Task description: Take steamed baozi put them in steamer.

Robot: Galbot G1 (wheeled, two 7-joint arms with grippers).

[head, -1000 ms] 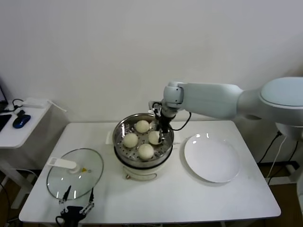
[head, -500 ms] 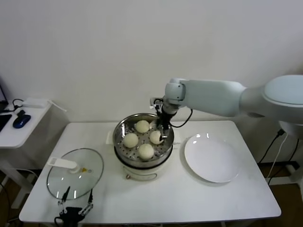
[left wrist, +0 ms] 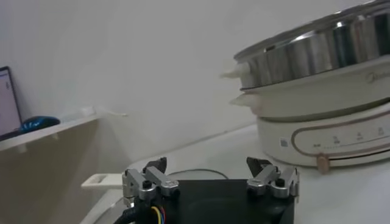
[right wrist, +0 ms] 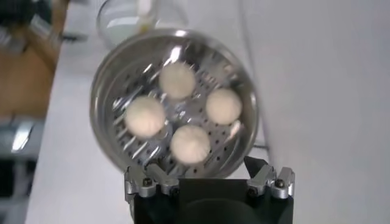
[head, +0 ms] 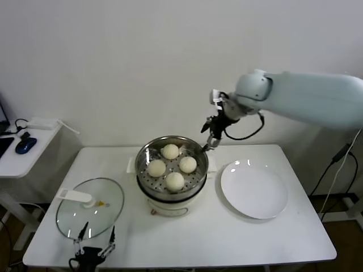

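Note:
Several round off-white baozi (head: 174,181) lie in the shiny perforated steamer (head: 143,156), which sits on the cream cooker base (head: 170,205). My right gripper (head: 209,143) is open and empty. It hangs above the steamer's far right rim, clear of the buns. In the right wrist view the baozi (right wrist: 190,143) sit spread out inside the steamer (right wrist: 102,91), beyond the open right gripper (right wrist: 204,167). My left gripper (head: 93,245) is open and empty, parked at the table's front left edge; it also shows in the left wrist view (left wrist: 207,163).
A white plate (head: 253,190) lies bare to the right of the cooker. A glass lid (head: 89,208) with a white handle lies at the front left. A side table (head: 22,156) with a blue mouse stands at the far left. A wall is close behind.
My right gripper has lifted out of the steamer and moved up and to the right, leaving a baozi behind in it. The left arm has stayed in place.

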